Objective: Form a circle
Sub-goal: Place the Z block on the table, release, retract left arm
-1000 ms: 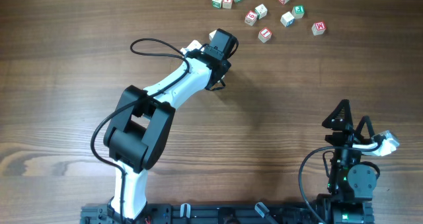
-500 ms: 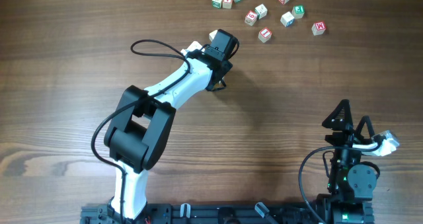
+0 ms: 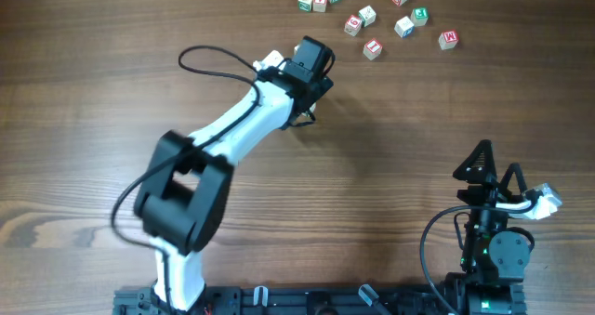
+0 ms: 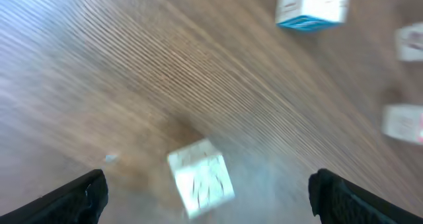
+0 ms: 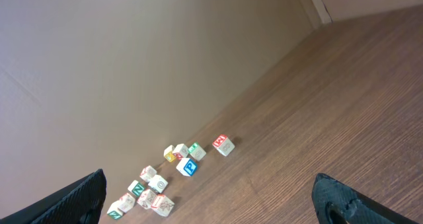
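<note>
Wooden table (image 3: 93,92), whitish letter cubes (image 3: 367,16) loosely scattered, red and green markings

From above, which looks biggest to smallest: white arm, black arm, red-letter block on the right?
Largest: the white-and-black left arm.
Then the black right arm.
Smallest: the far-right whitish cube with a red letter.

left arm (image 3: 237,129): white links, black joints, black cable | right arm (image 3: 493,248): black, white tip

Whitish letter cubes (image 3: 367,16) lie scattered, loosely clustered.
</note>
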Robot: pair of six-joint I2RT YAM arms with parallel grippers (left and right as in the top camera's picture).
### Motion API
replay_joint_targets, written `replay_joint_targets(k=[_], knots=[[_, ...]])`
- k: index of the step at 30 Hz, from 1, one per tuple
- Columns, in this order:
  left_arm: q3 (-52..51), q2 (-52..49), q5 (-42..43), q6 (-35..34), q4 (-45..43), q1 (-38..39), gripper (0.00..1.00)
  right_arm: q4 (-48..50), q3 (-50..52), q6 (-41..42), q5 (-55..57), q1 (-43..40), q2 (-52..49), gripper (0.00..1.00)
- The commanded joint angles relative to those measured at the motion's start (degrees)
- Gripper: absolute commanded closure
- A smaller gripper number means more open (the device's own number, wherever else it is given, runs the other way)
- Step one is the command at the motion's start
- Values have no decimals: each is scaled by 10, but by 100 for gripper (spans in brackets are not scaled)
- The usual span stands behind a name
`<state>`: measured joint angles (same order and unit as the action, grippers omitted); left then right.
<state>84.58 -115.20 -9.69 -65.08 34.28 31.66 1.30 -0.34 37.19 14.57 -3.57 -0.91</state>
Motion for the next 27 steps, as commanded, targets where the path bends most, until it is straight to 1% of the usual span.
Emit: replay_joint_targets(k=[1, 4, 5, 7, 10, 13, 14, 18, 22, 24, 26, 27], knots=[[-1, 97, -45, 64, 60, -4, 0, 3, 1, -7, -7, -2, 1, 0], [-2, 156, -70, 65, 141, -4, 0, 3, 0, -7, -7, -2, 1, 0], [-2, 183, -86, 68, 186, -4, 0, 3, 0, -7, -7, -2, 1, 0], [-2, 223, -114, 106, 257, -4, 0, 3, 1, -7, -7, -2, 1, 0], [-2, 266, -132, 156, 362, -4, 0, 3, 1, -8, -7, -2, 1, 0], [-2, 289, -143, 187, 463, -4, 0, 3, 0, -7, -7, -2, 1, 0], [-2, 294, -148, 186, 506, -4, 0, 3, 1, -7, -7, -2, 1, 0], [-2, 298, -146, 183, 622, -4, 0, 3, 0, -7, -7, -2, 1, 0], [-3, 303, -94, 229, 623, -4, 0, 3, 0, -7, -7, -2, 1, 0], [-3, 315, -93, 233, 623, -4, 0, 3, 0, -7, -7, -2, 1, 0], [-4, 333, -91, 259, 623, -4, 0, 3, 1, -7, -7, -2, 1, 0], [-6, 345, -92, 259, 623, -4, 0, 3, 0, -8, -7, -2, 1, 0]])
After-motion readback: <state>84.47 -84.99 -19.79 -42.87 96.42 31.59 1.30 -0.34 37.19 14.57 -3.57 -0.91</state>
